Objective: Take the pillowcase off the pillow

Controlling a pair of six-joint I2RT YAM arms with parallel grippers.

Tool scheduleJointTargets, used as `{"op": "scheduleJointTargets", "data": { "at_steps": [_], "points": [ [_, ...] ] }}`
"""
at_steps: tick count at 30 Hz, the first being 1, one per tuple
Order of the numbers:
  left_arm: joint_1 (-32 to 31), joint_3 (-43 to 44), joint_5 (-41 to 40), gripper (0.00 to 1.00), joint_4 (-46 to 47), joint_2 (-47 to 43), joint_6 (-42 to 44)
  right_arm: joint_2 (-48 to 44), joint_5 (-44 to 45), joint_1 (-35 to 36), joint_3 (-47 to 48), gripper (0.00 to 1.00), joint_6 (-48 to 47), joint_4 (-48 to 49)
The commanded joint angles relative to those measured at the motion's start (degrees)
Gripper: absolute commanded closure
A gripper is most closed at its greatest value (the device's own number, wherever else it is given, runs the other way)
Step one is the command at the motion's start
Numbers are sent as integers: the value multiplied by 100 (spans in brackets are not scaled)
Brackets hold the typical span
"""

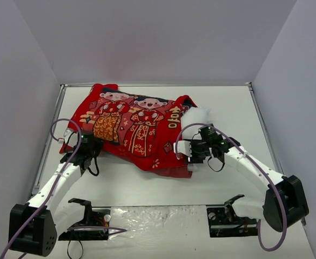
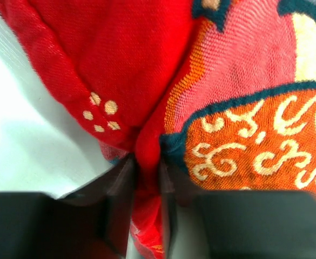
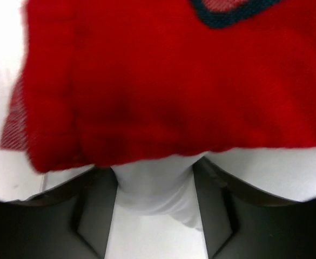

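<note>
Jaws of the left gripper [image 2: 147,168] pinch a fold of the pillowcase [image 1: 130,129] at its left end; the right gripper [image 3: 154,174] has its own closed on the pillow [image 3: 155,191]. The pillowcase lies on the table [image 1: 228,108], the pillow's white corner poking out at its right end.

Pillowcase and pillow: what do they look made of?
The pillowcase looks like coarse woven cloth, matte; thread ribs and a woven-in pattern show. The pillow looks like smooth white fabric, likely stuffed: it puffs out of the open end.

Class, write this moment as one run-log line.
left claw: pinching pillowcase fold | right claw: gripping pillow corner | status: pillow mostly inside pillowcase
</note>
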Motion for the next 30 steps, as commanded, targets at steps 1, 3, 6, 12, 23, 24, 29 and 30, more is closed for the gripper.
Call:
{"op": "scheduleJointTargets", "data": {
  "at_steps": [1,3,6,12,23,24,29,30],
  "points": [
    [136,-117,-2,85,300,-112,225,194,453,-27,-180,65,892,964],
    [259,-188,7,95,335,-227,243,177,305,-192,-180,97,1172,1026],
    [513,-240,129,98,379,-350,384,1,-99,-649,12,100,1498,1009],
    [1840,83,797,98,301,-561,832,-491,-802,-1765,942,100,1859,466],
    [3221,717,1228,98,-25,-684,1342,-518,-391,-2285,1726,100,2246,464],
    [3309,761,1098,98,-121,-745,1385,-518,-304,-2329,1779,100,2281,508],
    [3380,911,999,98,-183,-834,1447,-483,-275,-2479,1877,100,2544,535],
    [3362,876,1243,98,-157,-851,1465,-491,-407,-2470,1807,100,2597,456]
  ]
}}
